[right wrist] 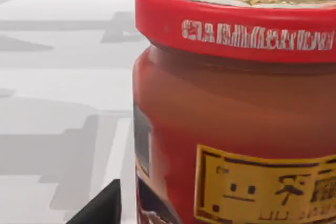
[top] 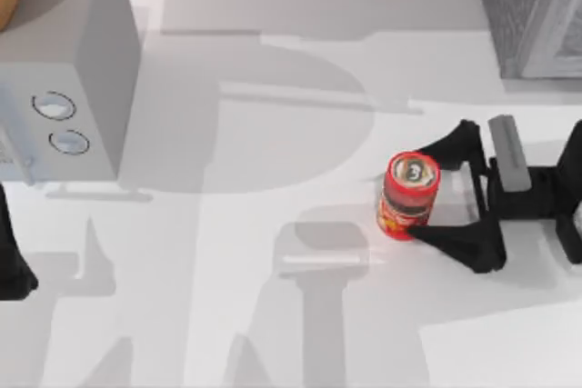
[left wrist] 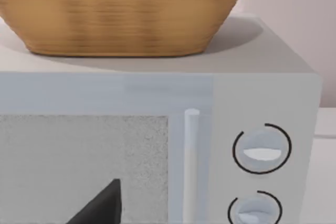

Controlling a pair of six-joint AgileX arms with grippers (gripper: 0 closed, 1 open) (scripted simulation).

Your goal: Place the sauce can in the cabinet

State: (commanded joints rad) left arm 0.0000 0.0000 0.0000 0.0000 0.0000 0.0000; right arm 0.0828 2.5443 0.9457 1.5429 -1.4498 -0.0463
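Sauce can (top: 408, 195) stands upright on the white table (top: 273, 315), right of the table's middle and well short of its far edge, its red lid with a printed top facing up. The right gripper (top: 426, 190) reaches in from the table's right edge and lies level with the can; its two black fingers (top: 459, 244) are spread apart, one on the can's far side and one on its near side, so the can sits between them. The near fingertip meets the can's lower wall; whether the far one touches cannot be told. In the right wrist view the sauce can (right wrist: 236, 103) stands very close, its red rim, dark red body and yellow label showing.

At the table's far right corner sits the cabinet (top: 532, 11), dark grey and speckled, with a paler framed panel on one face, well apart from the can.

At the table's left edge stands a pale grey microwave (top: 68, 61) with two round dials (top: 62, 124) and a bar handle. A woven basket (left wrist: 123, 11) rests on top of it.

By the table's near left edge the left arm (top: 11, 256) is parked, its wrist camera facing the microwave door; whether its jaws are apart or together cannot be told.
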